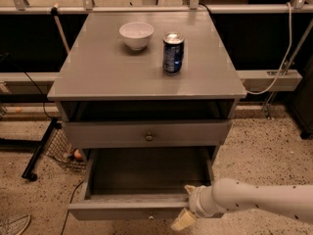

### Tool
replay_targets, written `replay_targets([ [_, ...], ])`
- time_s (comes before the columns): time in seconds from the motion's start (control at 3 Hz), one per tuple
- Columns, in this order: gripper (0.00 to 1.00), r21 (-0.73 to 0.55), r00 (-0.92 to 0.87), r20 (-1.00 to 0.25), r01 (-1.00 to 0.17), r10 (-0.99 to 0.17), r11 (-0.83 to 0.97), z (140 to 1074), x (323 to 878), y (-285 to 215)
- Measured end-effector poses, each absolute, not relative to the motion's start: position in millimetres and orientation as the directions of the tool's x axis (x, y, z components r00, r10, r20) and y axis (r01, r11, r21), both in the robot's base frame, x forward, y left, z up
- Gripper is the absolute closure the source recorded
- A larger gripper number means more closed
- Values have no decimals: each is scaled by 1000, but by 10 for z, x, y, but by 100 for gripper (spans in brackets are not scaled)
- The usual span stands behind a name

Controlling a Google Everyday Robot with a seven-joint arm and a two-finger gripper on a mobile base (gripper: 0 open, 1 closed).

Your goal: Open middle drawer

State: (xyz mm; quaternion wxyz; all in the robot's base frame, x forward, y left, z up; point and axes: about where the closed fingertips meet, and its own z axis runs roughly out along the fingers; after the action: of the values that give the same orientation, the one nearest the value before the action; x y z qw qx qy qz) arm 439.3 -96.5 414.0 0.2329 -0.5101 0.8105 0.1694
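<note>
The middle drawer (137,210) is pulled well out of the grey cabinet, showing its deep dark box (146,173) and low front. My gripper (185,205) comes in from the lower right, at the right end of that drawer's front. Its fingers (180,222) are spread, one above the front's top edge and one below it. The small knob on the open drawer's front is barely visible at the frame's bottom edge.
Above the open drawer sits a wider, taller drawer front (112,133) with a round knob (149,136), closed, with a dark slot above it. On the cabinet top (98,72) stand a white bowl (136,34) and a blue can (173,53). A wire basket (63,151) lies on the floor at left.
</note>
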Motion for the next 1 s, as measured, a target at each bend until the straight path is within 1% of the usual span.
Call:
replay_targets([
  [0.33, 0, 28, -367, -571, -903, -734, 429, 4220, 4382, -1061],
  [0.67, 0, 12, -332, -643, -905, -690, 425, 4473, 4413, -1249],
  [1.0, 0, -21, -311, -694, -893, -650, 450, 4803, 4427, -1699],
])
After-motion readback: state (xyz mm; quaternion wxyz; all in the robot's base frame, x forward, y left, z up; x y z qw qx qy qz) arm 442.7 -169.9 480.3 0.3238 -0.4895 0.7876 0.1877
